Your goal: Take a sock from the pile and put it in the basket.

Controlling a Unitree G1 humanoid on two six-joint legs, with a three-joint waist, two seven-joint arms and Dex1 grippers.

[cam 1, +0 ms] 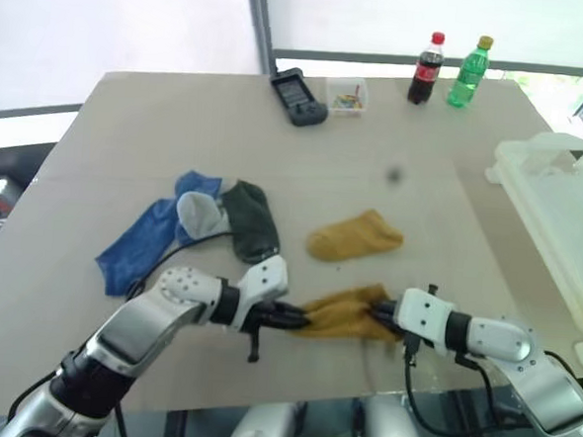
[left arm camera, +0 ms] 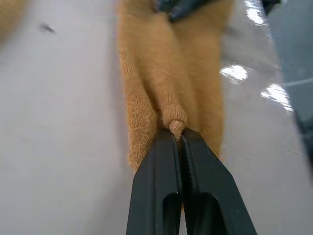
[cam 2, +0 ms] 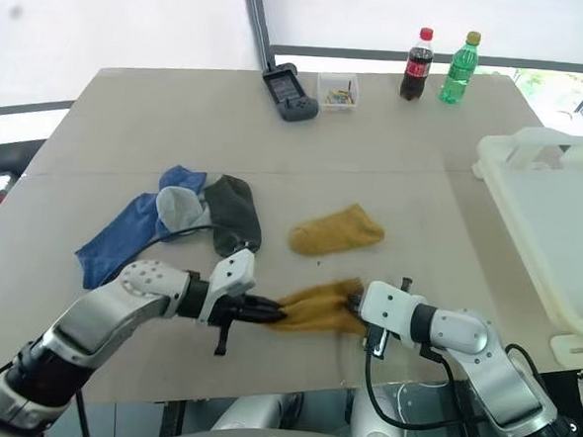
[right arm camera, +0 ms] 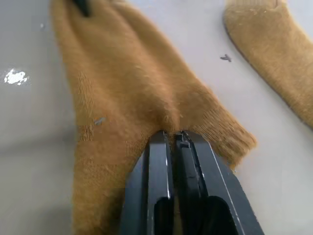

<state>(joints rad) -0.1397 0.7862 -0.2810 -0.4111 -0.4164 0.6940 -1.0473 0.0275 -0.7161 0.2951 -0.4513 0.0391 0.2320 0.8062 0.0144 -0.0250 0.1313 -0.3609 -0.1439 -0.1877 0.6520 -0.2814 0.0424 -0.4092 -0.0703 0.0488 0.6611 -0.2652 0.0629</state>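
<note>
Table [cam 1: 179,122]: beige top, spanning most of the frame.
Window frame [cam 1: 259,23]: dark upright, upper centre.
Light: bright daylight behind, upper frame.

Bare table [cam 1: 441,203] toward the basket [cam 1: 554,210].

Basket [cam 2: 544,209] right of the pile [cam 2: 178,219]

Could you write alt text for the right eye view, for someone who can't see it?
Two robot arms pinch opposite ends of a mustard-yellow sock lying on a beige table, the left pincer and right pincer both shut on it. Behind lie another yellow sock and blue, grey and dark green socks; a white basket sits to the right.
</note>
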